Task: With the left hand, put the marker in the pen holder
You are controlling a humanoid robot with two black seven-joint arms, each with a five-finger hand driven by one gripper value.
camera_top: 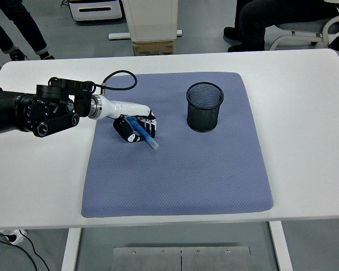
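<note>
Marker [143, 132], one only, and it sits in my left hand [137, 129]. There is also one pen holder [204, 106], one blue-grey mat [181, 169], one white table [305, 113], and one black cable [120, 79] looping off my wrist across the mat's far left corner. My right arm does not show here.

The marker is a slim blue stick with a paler, whitish tip at its lower end. It lies on a slant, its upper end tucked under my fingers [149, 121] and its tip poking out below and to the right of my hand, down close to the mat. I cannot tell whether the tip touches the fabric.

My fingers are curled closed around the marker's upper part, thumb on the near side, so the barrel runs through my grip and most of its lower half shows free. My hand hovers low over the left part of the mat, near its far edge.

The pen holder is a black mesh cup, round, upright, mouth open, standing on the mat to my hand's right and well apart from it, with bare mat between us. The marker's tip points toward the table's near edge, and nothing of it is at the cup.

At the top edge, people's legs and a chair show on the floor beyond the table.
</note>
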